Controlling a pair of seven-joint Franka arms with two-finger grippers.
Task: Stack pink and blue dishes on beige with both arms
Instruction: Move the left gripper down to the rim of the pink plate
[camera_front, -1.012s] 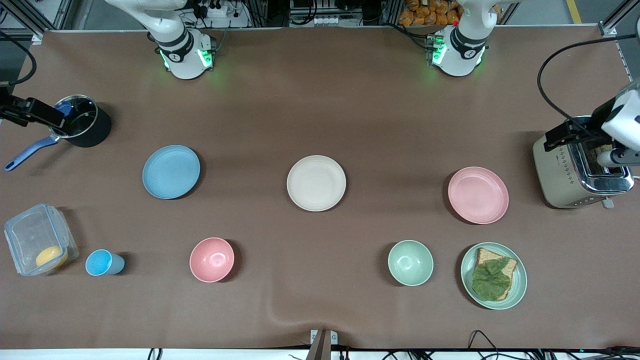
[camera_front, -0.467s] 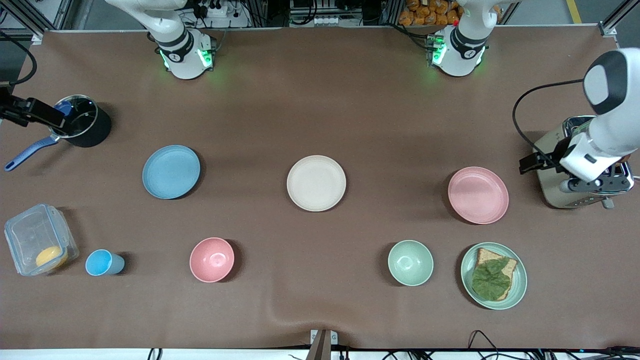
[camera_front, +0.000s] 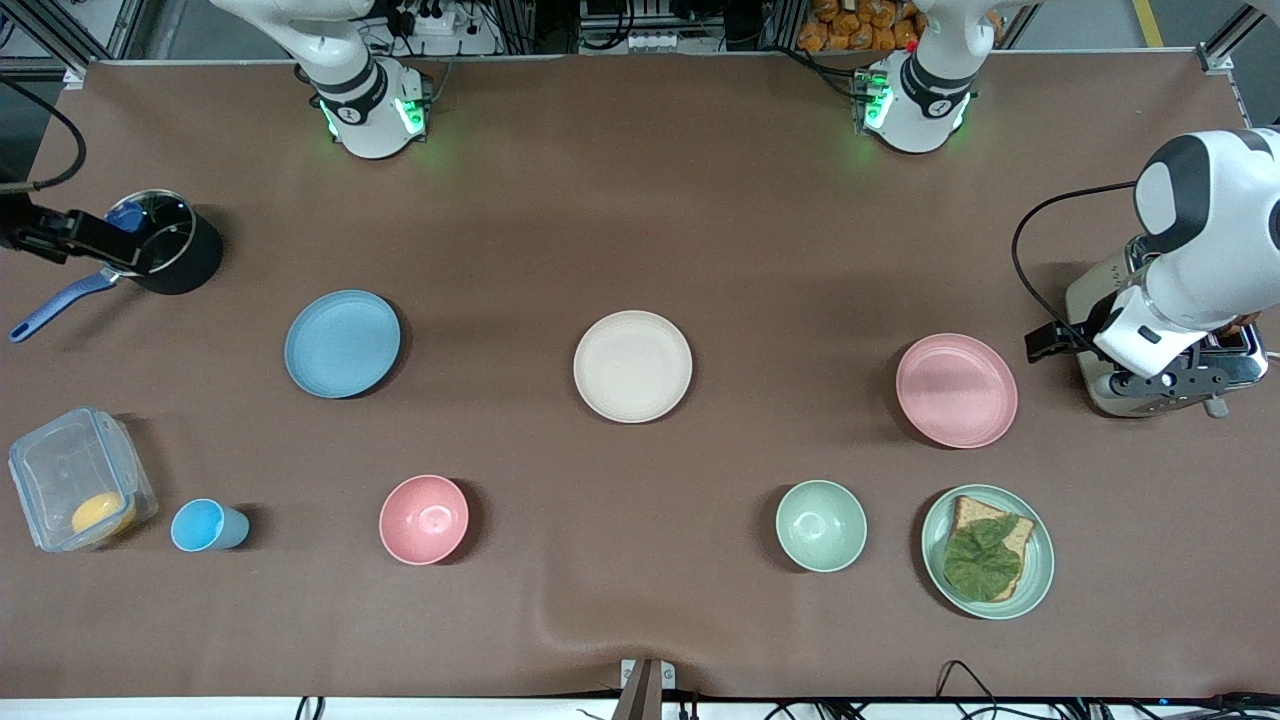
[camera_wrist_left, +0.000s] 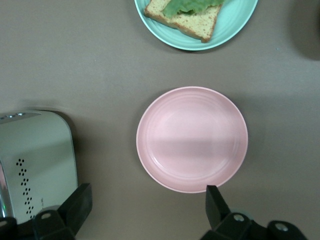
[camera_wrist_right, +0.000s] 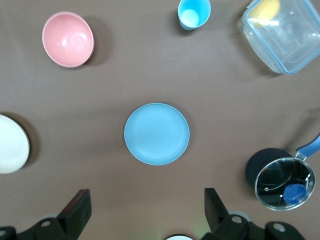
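- Beige plate (camera_front: 632, 366) sits bare mid-table; pink plate (camera_front: 956, 390) toward the left arm's end, blue plate (camera_front: 342, 343) toward the right arm's end. 0 stacked.
- Left gripper (camera_wrist_left: 145, 210), fingers spread, has swung from over the toaster (camera_front: 1150, 350) toward the pink plate: approach begun.
- Right gripper (camera_wrist_right: 145, 210), fingers spread, holds near the saucepan (camera_front: 165, 255), barely shifted.

A brown cloth covers the bench (camera_front: 640, 200). The three plain matte plates are pale pink (camera_front: 956, 390), light blue (camera_front: 342, 343) and cream-beige (camera_front: 632, 366). A pale green plate (camera_front: 1036, 580) carries tan bread (camera_front: 975, 515) under a dark green leaf (camera_front: 980, 562). The toaster (camera_wrist_left: 35, 160) is silver with black dots.
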